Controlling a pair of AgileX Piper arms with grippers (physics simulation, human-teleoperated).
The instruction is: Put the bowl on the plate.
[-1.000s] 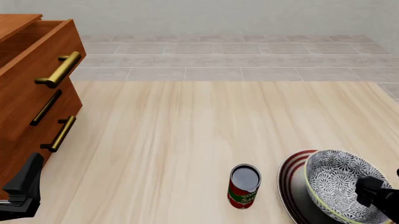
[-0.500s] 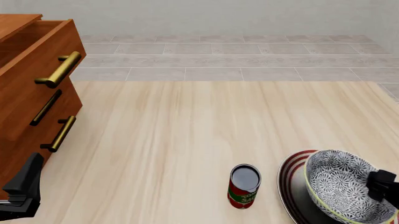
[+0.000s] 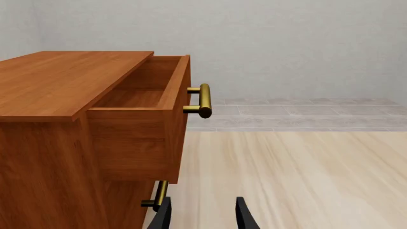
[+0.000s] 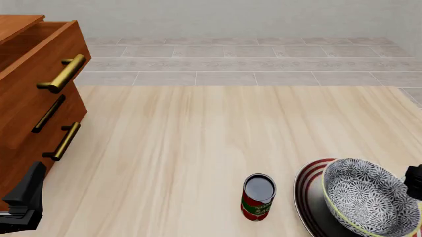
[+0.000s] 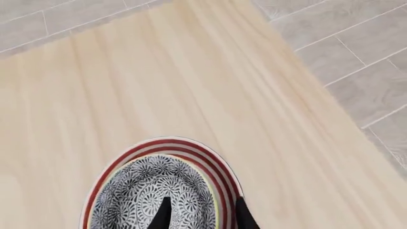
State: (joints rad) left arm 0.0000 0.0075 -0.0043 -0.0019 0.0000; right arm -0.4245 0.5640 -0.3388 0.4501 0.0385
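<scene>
- Grey-and-white floral bowl (image 4: 369, 200) sitting on the red-ringed plate (image 4: 307, 190), at the near right of the pale wood table (image 4: 218, 138).
- Right gripper (image 5: 202, 214) above the bowl's far-right rim — fingers parted, holding nothing.
- Left gripper (image 3: 202, 214) low at the near left, beside the wooden drawer cabinet (image 4: 29, 98); fingers apart, empty.
- Red can (image 4: 258, 197) upright just left of the plate, not touching it.
- Top drawer (image 3: 143, 102) pulled out, brass handle (image 3: 200, 101) showing.

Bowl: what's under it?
The bowl sits on the plate. The plate's red-ringed rim shows around it; the plate's dark centre is partly covered. In the right wrist view the right tool hovers open above.
</scene>
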